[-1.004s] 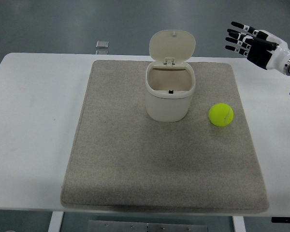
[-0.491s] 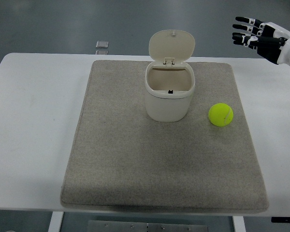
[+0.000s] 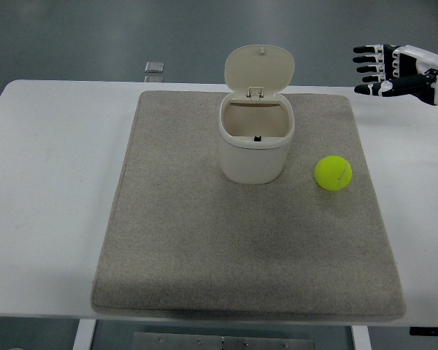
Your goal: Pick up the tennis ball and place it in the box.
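A yellow-green tennis ball [image 3: 333,173] lies on the grey mat [image 3: 204,255], right of a cream box [image 3: 256,146] whose hinged lid stands open at the back. My right hand [image 3: 376,70] hovers at the far right, well above and beyond the ball, its fingers spread and pointing left with nothing held. The left arm is out of sight.
The mat covers the middle of the white table [image 3: 51,182]. A small grey square object [image 3: 155,68] lies on the floor beyond the table's far edge.
My right hand has shifted slightly to the right and turned so its fingers point left. Ball and box have not moved.
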You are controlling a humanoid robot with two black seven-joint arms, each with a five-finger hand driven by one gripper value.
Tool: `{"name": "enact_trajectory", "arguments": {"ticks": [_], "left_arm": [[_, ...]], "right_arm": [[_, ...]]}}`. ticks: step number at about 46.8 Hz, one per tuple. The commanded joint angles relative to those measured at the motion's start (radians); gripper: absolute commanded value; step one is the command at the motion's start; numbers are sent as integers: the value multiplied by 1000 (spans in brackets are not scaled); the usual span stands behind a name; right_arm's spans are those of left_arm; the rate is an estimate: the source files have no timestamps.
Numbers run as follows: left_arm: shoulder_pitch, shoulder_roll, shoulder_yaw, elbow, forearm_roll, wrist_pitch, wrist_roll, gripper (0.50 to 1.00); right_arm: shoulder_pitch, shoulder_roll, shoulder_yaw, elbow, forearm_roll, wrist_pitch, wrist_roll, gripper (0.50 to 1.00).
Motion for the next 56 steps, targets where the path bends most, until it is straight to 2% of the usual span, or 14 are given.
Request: {"name": "enact_trajectory", "arguments": {"ticks": [1, 8, 12, 18, 25, 35, 49, 56], "left_arm": [[0, 0, 0, 0, -1, 1, 0, 996], [0, 0, 0, 0, -1, 1, 0, 996], [0, 0, 0, 0, 0, -1, 0, 996], [0, 0, 0, 0, -1, 1, 0, 996], [0, 0, 0, 0, -1, 1, 0, 996], [0, 0, 0, 0, 0, 1, 0, 996], [0, 0, 0, 0, -1, 1, 0, 996], [0, 0, 0, 0, 0, 1, 0, 996]], "right_arm": [[0, -22, 0, 18, -51, 12, 13, 911], [-8, -48, -1, 63, -139, 30, 25, 913], [-14, -63, -6, 92, -231, 44, 51, 911], [-16, -94, -12, 144, -343, 39, 92, 909], [-16, -109, -14, 179, -426, 30, 100, 907], [-34, -105, -15, 212, -605, -51, 154, 903], [-72, -97, -61, 261, -763, -151, 155, 901], [-78, -105, -66, 278, -800, -159, 155, 913]]}}
